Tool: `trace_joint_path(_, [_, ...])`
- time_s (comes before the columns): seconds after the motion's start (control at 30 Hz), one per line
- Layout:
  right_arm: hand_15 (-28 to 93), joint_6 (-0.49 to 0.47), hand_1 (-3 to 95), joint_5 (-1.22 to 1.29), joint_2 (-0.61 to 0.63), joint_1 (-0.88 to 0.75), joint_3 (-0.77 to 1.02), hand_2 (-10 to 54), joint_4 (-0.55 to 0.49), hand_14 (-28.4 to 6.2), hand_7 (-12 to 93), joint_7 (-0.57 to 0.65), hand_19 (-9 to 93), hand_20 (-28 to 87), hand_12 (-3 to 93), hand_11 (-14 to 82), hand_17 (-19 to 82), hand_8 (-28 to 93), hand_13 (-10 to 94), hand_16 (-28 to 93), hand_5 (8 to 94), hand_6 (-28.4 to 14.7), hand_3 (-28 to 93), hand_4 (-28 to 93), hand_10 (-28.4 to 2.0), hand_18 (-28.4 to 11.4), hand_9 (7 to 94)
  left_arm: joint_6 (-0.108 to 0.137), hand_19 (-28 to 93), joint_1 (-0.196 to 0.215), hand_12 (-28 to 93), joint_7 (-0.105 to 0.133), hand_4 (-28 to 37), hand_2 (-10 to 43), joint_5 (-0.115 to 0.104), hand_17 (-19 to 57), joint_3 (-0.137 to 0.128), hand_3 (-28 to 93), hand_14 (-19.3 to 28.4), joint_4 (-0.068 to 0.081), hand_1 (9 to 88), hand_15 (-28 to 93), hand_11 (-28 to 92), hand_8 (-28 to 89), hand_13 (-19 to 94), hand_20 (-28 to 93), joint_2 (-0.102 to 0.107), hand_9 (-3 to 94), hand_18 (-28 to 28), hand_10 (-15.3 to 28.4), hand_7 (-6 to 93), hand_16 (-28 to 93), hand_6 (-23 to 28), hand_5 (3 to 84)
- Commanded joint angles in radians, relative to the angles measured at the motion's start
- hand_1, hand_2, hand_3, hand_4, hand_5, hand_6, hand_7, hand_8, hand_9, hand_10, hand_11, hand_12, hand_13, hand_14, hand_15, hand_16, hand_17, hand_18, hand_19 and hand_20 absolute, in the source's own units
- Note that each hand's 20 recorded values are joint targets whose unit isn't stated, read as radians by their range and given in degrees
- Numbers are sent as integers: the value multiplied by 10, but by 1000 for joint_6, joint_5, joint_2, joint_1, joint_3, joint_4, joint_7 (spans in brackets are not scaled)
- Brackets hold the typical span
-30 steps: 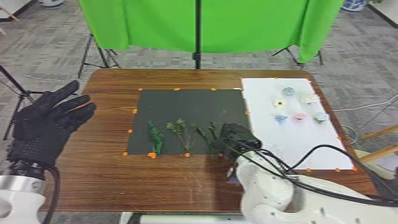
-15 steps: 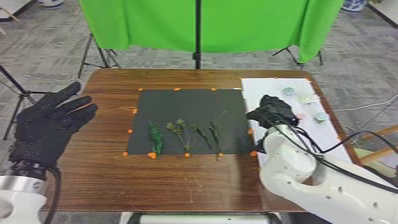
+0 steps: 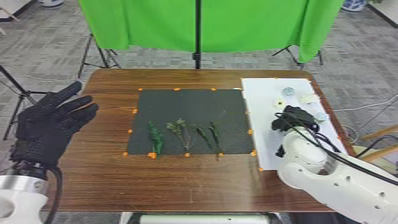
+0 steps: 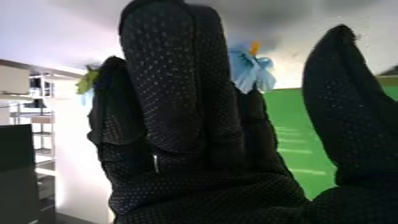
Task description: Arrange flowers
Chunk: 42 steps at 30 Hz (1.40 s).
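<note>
Since half a second ago, my right hand in black fabric glove (image 3: 298, 120) has moved farther right over the white sheet (image 3: 271, 159). Its fingers are bent and close together, with the thumb standing apart; they pinch nothing. From the wrist I see a light-blue flower with an orange centre (image 4: 251, 72) beyond the fingers, toward the thumb side.

On the far part of the sheet lie a pale-blue flower (image 3: 288, 91) and a white flower (image 3: 309, 98). Green leafy stems (image 3: 155, 140) lie on the dark square mat (image 3: 191, 105), upon the brown wooden table (image 3: 98, 185).

I judge that the step is to choose and take one bloom. It is better to bring thumb and fingertips on both sides of it, low, then close softly, because petals can crush easily. I should also keep my knuckles from pushing the neighbouring blooms.
</note>
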Motion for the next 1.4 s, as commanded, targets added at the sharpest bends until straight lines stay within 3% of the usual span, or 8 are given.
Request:
trace_joint_path(0.03, [516, 143, 427, -117, 8, 42, -136, -92, 25, -81, 142, -58, 932, 35, 153, 212, 426, -69, 820, 154, 714, 19, 736, -274, -126, -219, 829, -7, 633, 7, 114, -4, -264, 84, 3, -72, 6, 775, 280, 5, 220, 504, 290, -99, 245, 117, -6, 336, 262, 216, 151, -94, 103, 367])
trace_joint_path(0.17, [514, 187, 520, -157, 1, 66, -173, -95, 32, -53, 162, -50, 932, 71, 242, 153, 429, 16, 849, 171, 862, 25, 695, -282, -85, -203, 908, -5, 633, 0, 114, -5, -263, 84, 3, -72, 9, 776, 280, 7, 220, 505, 290, -99, 244, 117, -5, 336, 262, 216, 152, -93, 103, 367])
trace_joint_path(0.57, [557, 332, 546, -286, -79, 241, -287, -95, -37, -39, 169, -74, 932, 168, 283, 168, 441, 49, 868, 183, 884, 3, 715, -283, -71, -200, 936, -16, 633, -3, 115, 4, -263, 84, 9, -72, -11, 775, 280, -7, 221, 504, 290, -99, 244, 116, 7, 336, 262, 216, 151, -94, 103, 367])
trace_joint_path(0.77, [559, 349, 546, -254, -219, 414, -428, -95, -34, -38, 170, -180, 932, 180, 283, 173, 440, 54, 869, 183, 885, 3, 720, -283, -73, -200, 937, -49, 633, -89, 115, -36, -262, 83, 21, -72, -17, 775, 281, 3, 220, 504, 290, -99, 245, 116, 38, 337, 262, 216, 151, -94, 103, 367])
trace_joint_path(1.0, [565, 339, 540, -151, -397, 543, -557, -95, 28, -36, 170, -275, 931, 177, 283, 174, 422, 57, 865, 186, 884, 6, 723, -283, -73, -196, 937, -97, 635, -245, 115, -65, -262, 83, 27, -72, 29, 774, 280, 42, 220, 505, 290, -98, 245, 117, 87, 337, 263, 217, 151, -93, 103, 367])
trace_joint_path(1.13, [567, 330, 533, -104, -473, 588, -609, -95, 54, -34, 171, -298, 930, 168, 282, 178, 415, 56, 863, 187, 882, 10, 726, -283, -73, -196, 937, -98, 638, -267, 115, -52, -262, 83, 30, -71, 27, 773, 281, 45, 220, 505, 290, -98, 246, 120, 101, 337, 265, 217, 150, -94, 103, 366])
trace_joint_path(1.3, [570, 357, 529, -33, -565, 658, -691, -95, 87, -34, 172, -305, 931, 161, 280, 183, 411, 55, 863, 188, 881, 12, 726, -283, -73, -196, 937, -91, 651, -245, 116, -5, -262, 83, 21, -64, 4, 772, 283, 40, 220, 516, 290, -97, 253, 127, 114, 339, 268, 217, 150, -95, 102, 365])
trace_joint_path(1.4, [577, 376, 523, 15, -610, 696, -730, -95, 102, -35, 170, -305, 931, 158, 278, 195, 408, 50, 864, 190, 880, 16, 725, -283, -74, -194, 937, -88, 656, -259, 116, 27, -261, 83, 16, -62, 14, 772, 283, 43, 220, 521, 291, -98, 255, 130, 133, 340, 269, 217, 150, -95, 102, 365])
